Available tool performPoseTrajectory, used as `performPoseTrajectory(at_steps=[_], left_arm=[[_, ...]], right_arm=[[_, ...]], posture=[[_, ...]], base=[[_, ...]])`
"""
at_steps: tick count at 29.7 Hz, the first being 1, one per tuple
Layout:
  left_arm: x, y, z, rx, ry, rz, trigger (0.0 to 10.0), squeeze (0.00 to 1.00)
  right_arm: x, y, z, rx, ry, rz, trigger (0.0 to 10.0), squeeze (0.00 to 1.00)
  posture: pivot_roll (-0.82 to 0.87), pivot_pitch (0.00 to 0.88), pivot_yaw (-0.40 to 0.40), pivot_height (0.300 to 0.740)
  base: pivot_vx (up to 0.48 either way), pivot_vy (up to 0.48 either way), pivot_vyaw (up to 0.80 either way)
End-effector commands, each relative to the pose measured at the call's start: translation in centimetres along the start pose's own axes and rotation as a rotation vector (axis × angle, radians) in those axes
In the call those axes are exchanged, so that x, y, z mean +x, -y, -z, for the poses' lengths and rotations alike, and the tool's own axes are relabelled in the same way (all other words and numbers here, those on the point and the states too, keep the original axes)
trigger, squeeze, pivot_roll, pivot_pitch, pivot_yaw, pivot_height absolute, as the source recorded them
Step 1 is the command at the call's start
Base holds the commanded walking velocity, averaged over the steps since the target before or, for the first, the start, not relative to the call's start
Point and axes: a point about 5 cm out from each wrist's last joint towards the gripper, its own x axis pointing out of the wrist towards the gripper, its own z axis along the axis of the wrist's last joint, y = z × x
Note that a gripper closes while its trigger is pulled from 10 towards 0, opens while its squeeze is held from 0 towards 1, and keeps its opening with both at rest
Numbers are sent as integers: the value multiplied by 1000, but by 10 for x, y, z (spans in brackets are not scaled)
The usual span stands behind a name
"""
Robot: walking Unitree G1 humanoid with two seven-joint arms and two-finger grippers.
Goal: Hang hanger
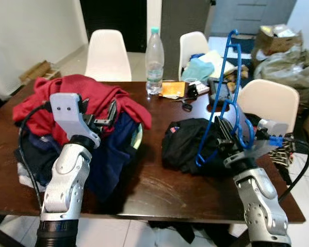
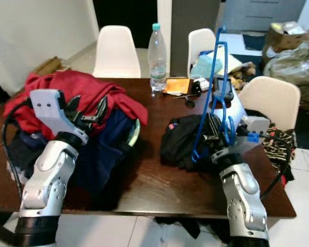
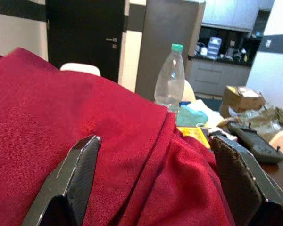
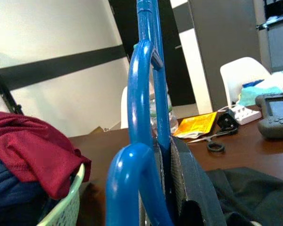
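Right end effector (image 1: 227, 138) pinches a blue hanger (image 1: 222, 98) upright above the bench (image 1: 159, 180) for hanging, while the left end effector (image 1: 100, 117) hovers spread over red clothing (image 1: 87, 95).

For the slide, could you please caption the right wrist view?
Right gripper clamps blue plastic hanger above dark wooden table.

You are in home dining area. Evidence: dark wooden dining table (image 1: 159, 190) with white moulded chairs (image 1: 107, 54) along far edge and right edge; laundry pile (image 1: 77, 103) in basket at left end; water bottle (image 1: 154, 62) near far edge; kitchen cabinets (image 3: 212, 75) and dark door (image 3: 82, 35) beyond.
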Motion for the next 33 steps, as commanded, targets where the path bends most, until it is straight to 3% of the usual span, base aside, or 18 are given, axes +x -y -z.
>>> performPoseTrajectory(at_steps=[1,4,11,14,16,17,23,25,29,30,32,33], left_arm=[[-5,-4,4,25,-33,-51,10000,0],[-18,1,2,146,-60,-125,10000,0],[-24,-1,3,166,-90,-159,10000,0],[-28,-9,11,187,-155,-211,10000,0],[-25,-10,25,157,-234,-126,10000,0],[-19,-1,23,149,-206,-11,10000,0],[-21,17,23,165,-195,106,10000,0],[-30,39,25,164,-199,240,10000,0],[-32,42,25,168,-205,256,10000,0],[-33,40,27,187,-222,240,2353,0],[-34,38,28,195,-230,229,2353,0],[-34,35,29,207,-241,217,0,0]], right_arm=[[-1,-1,1,-4,-12,1,10000,0],[-1,0,3,-9,-25,6,10000,0],[0,0,4,-13,-34,4,10000,0],[0,0,6,-13,-40,4,10000,0],[0,-1,7,-11,-41,3,10000,0],[0,-2,7,-8,-40,7,10000,0],[-2,-1,7,-5,-41,13,10000,0],[-4,-1,8,-7,-45,17,10000,0],[-4,-1,8,-8,-47,19,10000,0],[-5,-1,8,-10,-49,21,10000,0],[-5,-1,8,-10,-49,22,10000,0],[-5,-1,7,-10,-49,22,10000,0]], posture=[[112,40,-5,740],[111,42,-4,740],[119,45,-8,740],[129,45,-10,740],[130,42,-9,740],[128,44,-4,740],[125,48,0,740],[121,55,2,740],[122,57,1,740],[122,60,-1,740],[122,60,-1,740],[124,62,-2,740]], base=[[0,0,0],[0,0,0],[0,0,0],[0,0,0],[0,0,0],[0,0,0],[0,0,0],[0,0,0],[0,0,0],[0,0,0],[0,0,0],[0,0,0]])
